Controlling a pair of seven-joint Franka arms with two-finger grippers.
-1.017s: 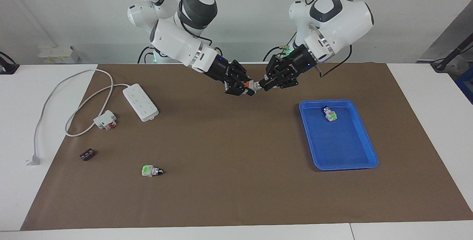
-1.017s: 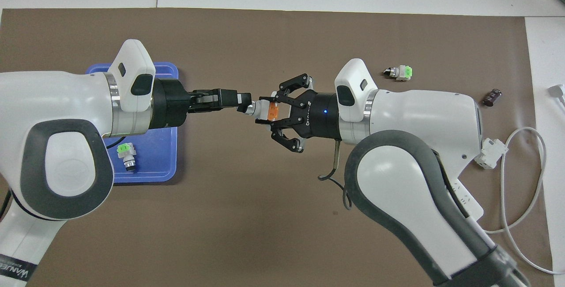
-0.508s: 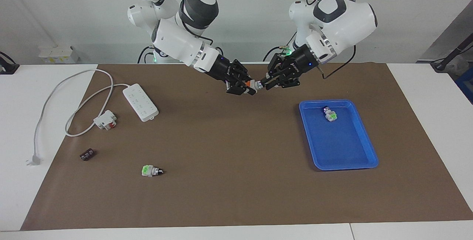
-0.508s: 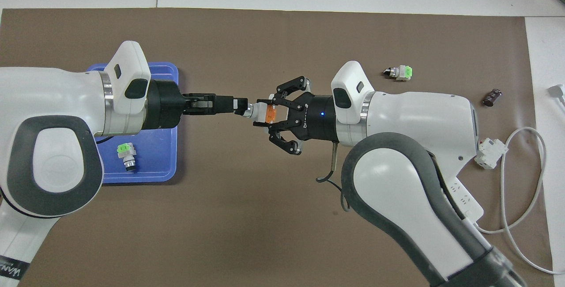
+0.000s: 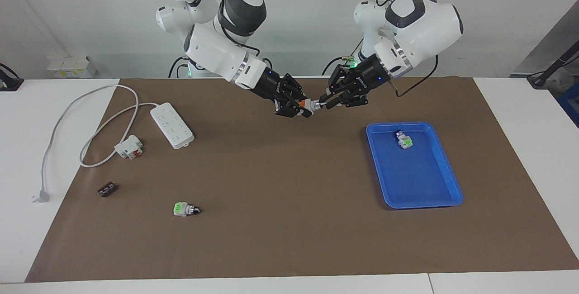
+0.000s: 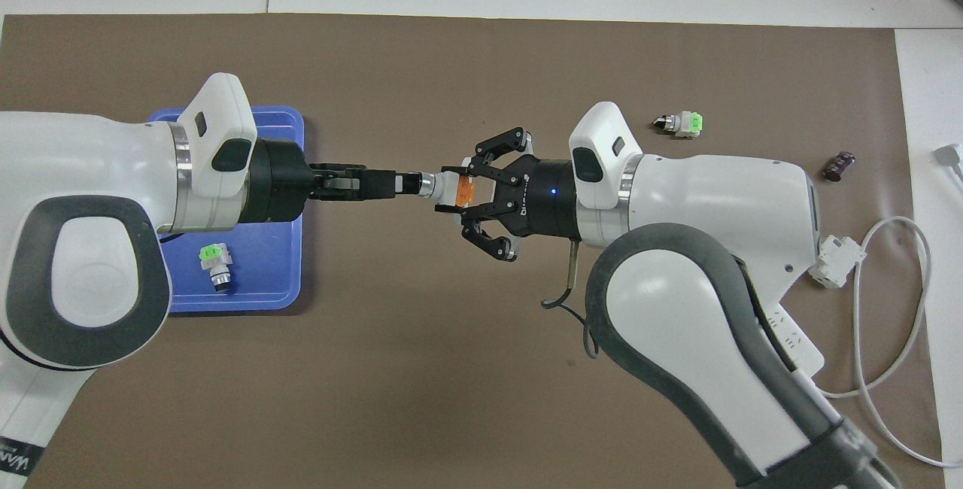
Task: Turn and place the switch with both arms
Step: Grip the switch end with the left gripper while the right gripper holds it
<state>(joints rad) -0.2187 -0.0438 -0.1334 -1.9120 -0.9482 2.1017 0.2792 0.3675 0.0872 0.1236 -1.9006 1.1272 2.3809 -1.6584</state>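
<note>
While both grippers (right (image 6: 451, 195), left (image 6: 406, 183)) clamp the switch (image 6: 440, 188), a blue tray (image 5: 434, 196) lies below

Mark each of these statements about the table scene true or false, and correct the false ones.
1. The right gripper holds the orange-patched white-grey selector switch above the brown mat. True.
2. The left gripper rests inside the blue plastic tray. False: it is at the held switch's knob.
3. The tray holds one green-patched switch. True.
4. The white power strip lies in the tray. False: it lies on the mat, toward the right arm's end.
</note>
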